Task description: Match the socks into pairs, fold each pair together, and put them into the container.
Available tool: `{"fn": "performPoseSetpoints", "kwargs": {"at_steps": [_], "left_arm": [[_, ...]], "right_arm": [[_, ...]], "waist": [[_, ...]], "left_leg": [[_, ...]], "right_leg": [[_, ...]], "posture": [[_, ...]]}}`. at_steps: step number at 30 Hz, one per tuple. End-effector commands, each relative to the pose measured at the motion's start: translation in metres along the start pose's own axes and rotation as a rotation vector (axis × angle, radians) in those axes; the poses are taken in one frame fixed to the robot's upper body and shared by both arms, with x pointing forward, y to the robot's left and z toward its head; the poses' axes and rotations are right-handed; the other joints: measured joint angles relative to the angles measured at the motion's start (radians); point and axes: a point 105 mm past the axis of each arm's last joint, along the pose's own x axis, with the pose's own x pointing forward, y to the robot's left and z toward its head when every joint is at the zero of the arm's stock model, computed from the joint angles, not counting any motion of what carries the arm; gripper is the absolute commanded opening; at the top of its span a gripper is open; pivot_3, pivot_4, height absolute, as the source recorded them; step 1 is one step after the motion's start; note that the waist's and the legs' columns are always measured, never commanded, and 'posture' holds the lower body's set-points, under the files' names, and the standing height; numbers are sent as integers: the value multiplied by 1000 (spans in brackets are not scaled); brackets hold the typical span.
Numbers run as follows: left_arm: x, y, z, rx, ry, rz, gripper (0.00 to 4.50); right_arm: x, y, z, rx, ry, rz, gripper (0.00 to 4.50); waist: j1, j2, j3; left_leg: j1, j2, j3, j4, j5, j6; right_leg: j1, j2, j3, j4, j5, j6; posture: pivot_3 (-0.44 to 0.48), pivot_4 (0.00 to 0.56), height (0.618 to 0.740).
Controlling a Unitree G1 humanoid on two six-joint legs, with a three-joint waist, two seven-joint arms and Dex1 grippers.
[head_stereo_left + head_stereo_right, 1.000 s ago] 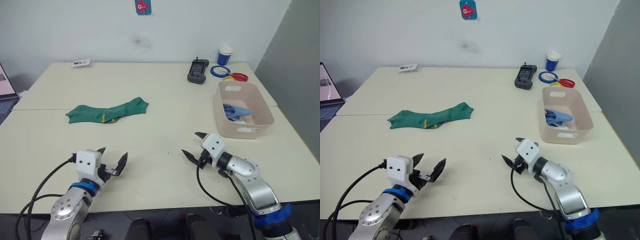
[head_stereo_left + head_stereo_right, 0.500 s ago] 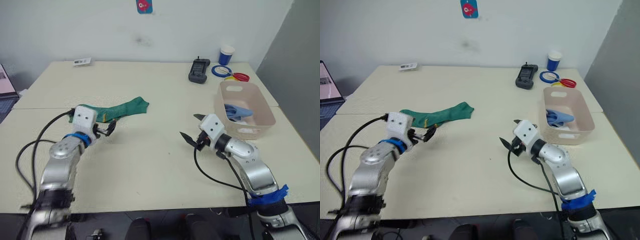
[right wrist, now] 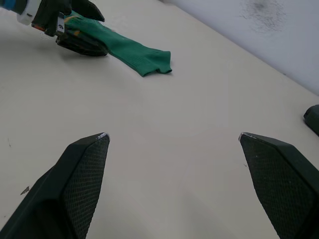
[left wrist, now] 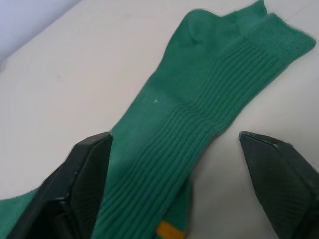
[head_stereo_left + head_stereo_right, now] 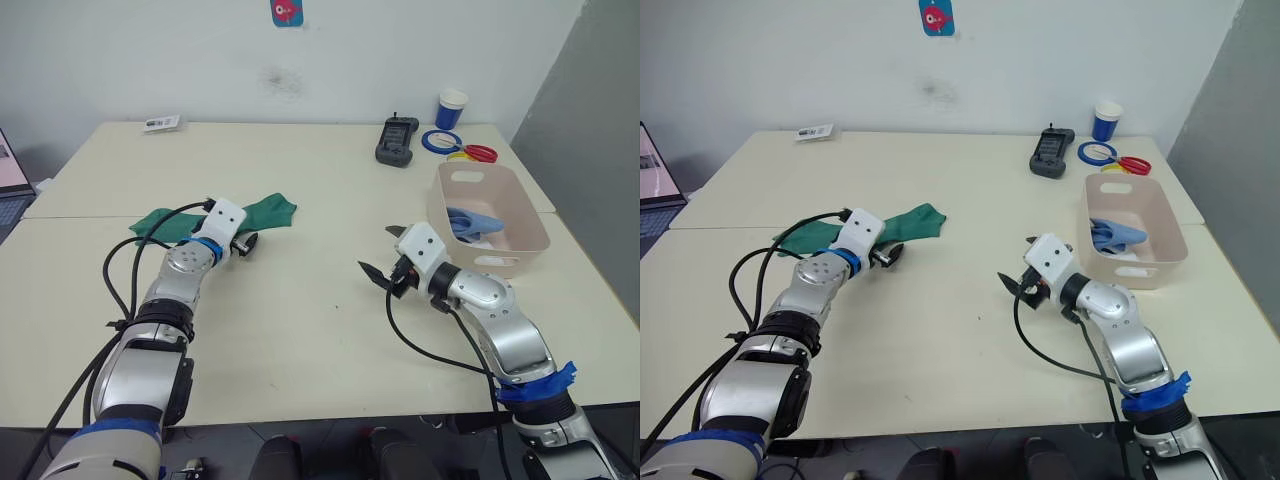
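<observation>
Lying flat, green socks (image 5: 262, 212) run lengthwise left-right, cuffs rightward; left gripper (image 4: 187, 164) spread open over them, right gripper (image 5: 383, 260) open too.

The dark green socks (image 5: 262, 212) lie on the cream table (image 5: 320, 320); their cuffs are ribbed, and a small yellow mark shows near the edge in the left wrist view. The container (image 5: 520, 232) is pale pink-beige, with light blue socks (image 5: 470, 222) and a bit of white inside. Behind it stand a blue cup with a white rim (image 5: 451, 108), a blue ring (image 5: 440, 142), red-handled scissors and a touch of yellow between them. The remote-like device (image 5: 397, 141) is dark grey. The left gripper (image 5: 240, 243) and the right gripper (image 5: 385, 255) have black fingers on white housings, with silver arms and blue bands. A blue tag with a pink shape (image 5: 287, 12) hangs on the white wall.
</observation>
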Motion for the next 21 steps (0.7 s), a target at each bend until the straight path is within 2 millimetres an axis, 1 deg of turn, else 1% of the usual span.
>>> {"fn": "performPoseSetpoints", "kwargs": {"at_steps": [1, 7, 10, 13, 16, 21], "left_arm": [[2, 7, 9, 21, -23, 20, 2912], [2, 6, 10, 14, -37, 9, 939], [2, 4, 13, 14, -59, -1, 43], [1, 4, 16, 19, -77, -2, 43], [-1, 2, 22, 67, -121, -21, 43], [-12, -13, 31, 179, -206, -139, 43]], "right_arm": [[-6, -7, 14, -24, -44, -34, 4500], [-8, -10, 15, -17, -42, -50, 4500], [-7, -10, 15, -13, -44, -49, 4500], [-6, -9, 16, -8, -48, -47, 4500], [-5, -8, 17, -9, -52, -40, 4500], [-5, -6, 16, -11, -48, -22, 4500]], "waist": [[0, 0, 0], [1, 0, 0], [1, 0, 0], [1, 0, 0], [1, 0, 0], [0, 0, 0]], "left_leg": [[0, 0, 0, 0, 0, 0], [0, 0, 0, 0, 0, 0], [0, 0, 0, 0, 0, 0], [0, 0, 0, 0, 0, 0], [0, 0, 0, 0, 0, 0], [0, 0, 1, 0, 0, 0]], "right_leg": [[0, 0, 0, 0, 0, 0], [0, 0, 0, 0, 0, 0], [0, 0, 0, 0, 0, 0], [0, 0, 0, 0, 0, 0], [0, 0, 0, 0, 0, 0], [0, -1, 0, 0, 0, 0]], "posture": [[0, 150, 740], [0, 150, 740], [0, 150, 740], [0, 150, 740], [0, 150, 740], [0, 150, 740]]}}
